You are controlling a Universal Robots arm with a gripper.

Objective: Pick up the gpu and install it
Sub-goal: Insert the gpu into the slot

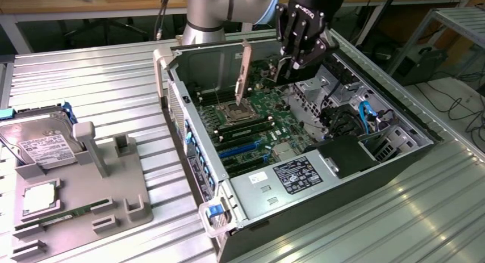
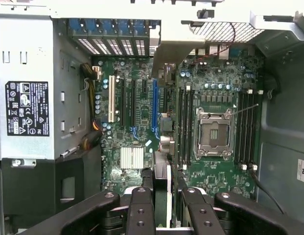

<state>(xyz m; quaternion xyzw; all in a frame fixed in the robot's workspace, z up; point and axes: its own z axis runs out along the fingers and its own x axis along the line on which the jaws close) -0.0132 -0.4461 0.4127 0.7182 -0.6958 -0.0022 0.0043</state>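
My gripper [image 1: 294, 63] hangs over the far end of the open computer case [image 1: 179, 98], above the motherboard [image 1: 262, 124]. It is shut on the gpu [image 2: 162, 176], which shows edge-on between the black fingers [image 2: 140, 208] in the wrist view. The card runs away from the camera towards its silver bracket [image 2: 191, 46] near the case's rear slot covers. In the exterior view the gpu [image 1: 287, 74] is a dark shape under the fingers, held clear of the board. Below the card lie the expansion slots, with a blue slot [image 2: 154, 105] almost in line with its edge.
The power supply [image 1: 303, 173] with a black label fills the case's near end. The CPU socket [image 2: 214, 133] sits between RAM slots. A thin strip [image 1: 242, 75] stands upright in the case. On the exterior view's left, a grey fixture [image 1: 83, 206] holds a hard drive [image 1: 42, 141] and a RAM stick [image 1: 65, 215].
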